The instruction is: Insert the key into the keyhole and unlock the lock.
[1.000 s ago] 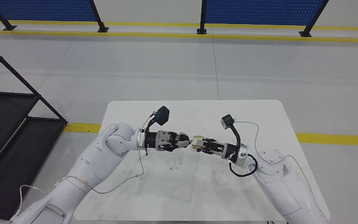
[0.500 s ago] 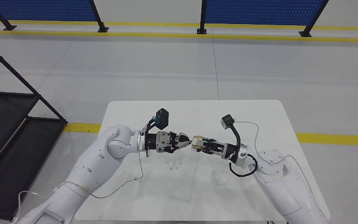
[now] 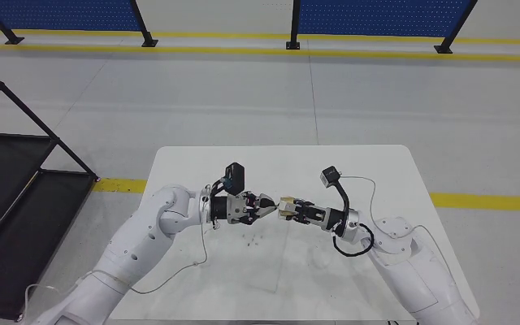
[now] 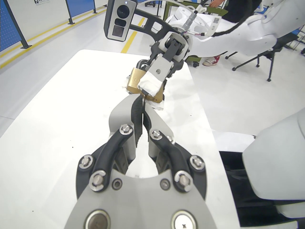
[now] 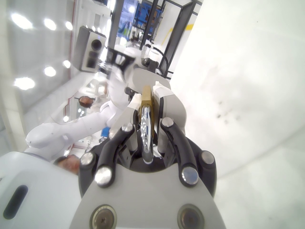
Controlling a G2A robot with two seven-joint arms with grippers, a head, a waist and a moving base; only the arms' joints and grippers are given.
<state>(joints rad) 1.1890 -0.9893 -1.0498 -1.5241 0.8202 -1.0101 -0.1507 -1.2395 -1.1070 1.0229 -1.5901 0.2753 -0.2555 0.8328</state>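
Holds the brass lock [image 4: 134, 80] aloft over the desk [image 4: 59, 110], clamped in the right pincer [image 5: 147, 98] with keyhole end outward, bracing it for the key [image 4: 143, 99] pinched tight in the left pincer [image 4: 141, 106].

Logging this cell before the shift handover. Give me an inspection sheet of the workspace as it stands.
Surface: white table.
Job's things: brass lock clamped in right end effector; key pinched in left end effector, mostly hidden, at the lock's base; insertion cannot be told.
Clutter: small dark specks on the table.
End effectors: both shut, above the table, tip to tip.
Cables: black loop at the right wrist; thin wire trailing from the left arm.
Surroundings: blue barriers, yellow floor lines, black rack.
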